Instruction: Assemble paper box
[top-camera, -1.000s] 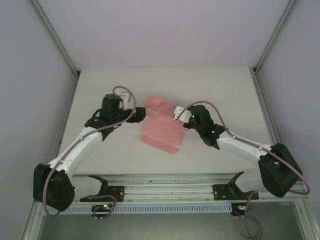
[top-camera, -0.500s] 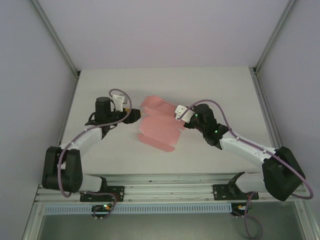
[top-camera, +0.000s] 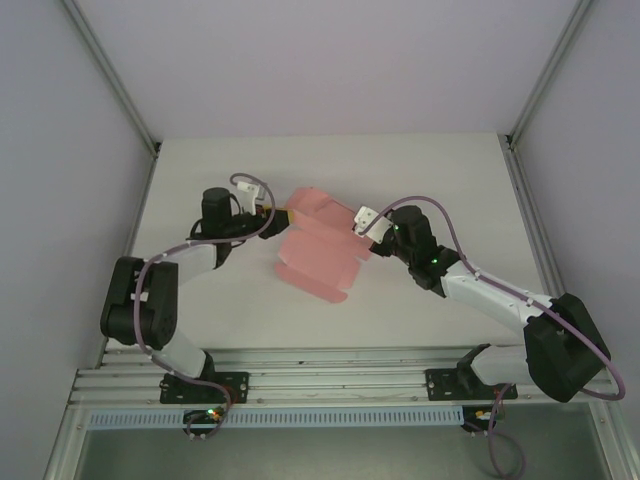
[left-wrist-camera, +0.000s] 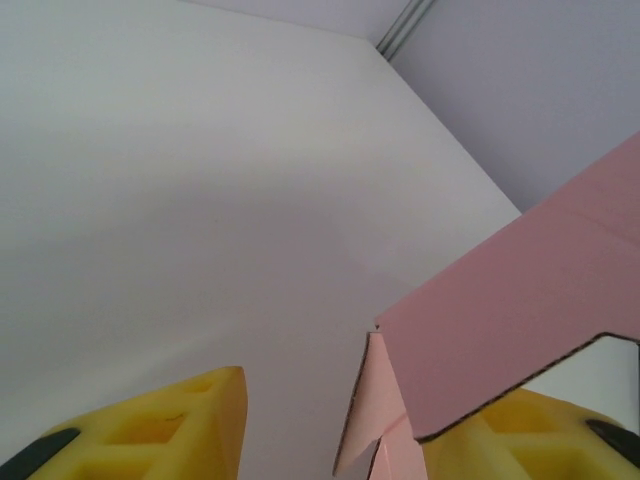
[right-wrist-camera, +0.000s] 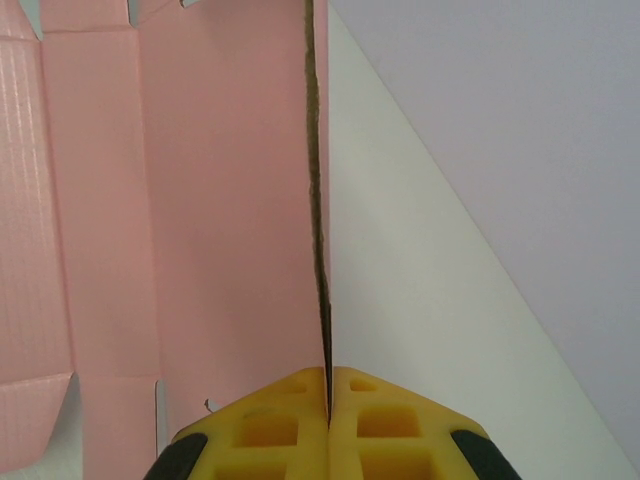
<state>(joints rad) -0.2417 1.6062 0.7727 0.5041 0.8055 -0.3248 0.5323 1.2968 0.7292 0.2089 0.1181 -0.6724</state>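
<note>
Box (top-camera: 322, 250) clamped along one edge by the right jaws.
Left jaws are half open and closing, with a flap (left-wrist-camera: 372, 410) seen between them above the tabletop (top-camera: 420, 170).

One paper box (top-camera: 318, 252), two end effectors (top-camera: 270, 212) (top-camera: 360, 230), one table (top-camera: 420, 170).

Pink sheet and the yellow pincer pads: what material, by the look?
Paper box: thin cardboard, matte pink, faint ribbed texture. Its cut edge shows a brownish core. Pads: yellow, matte, with moulded square pockets, probably soft rubber or printed plastic; cannot tell which.
</note>
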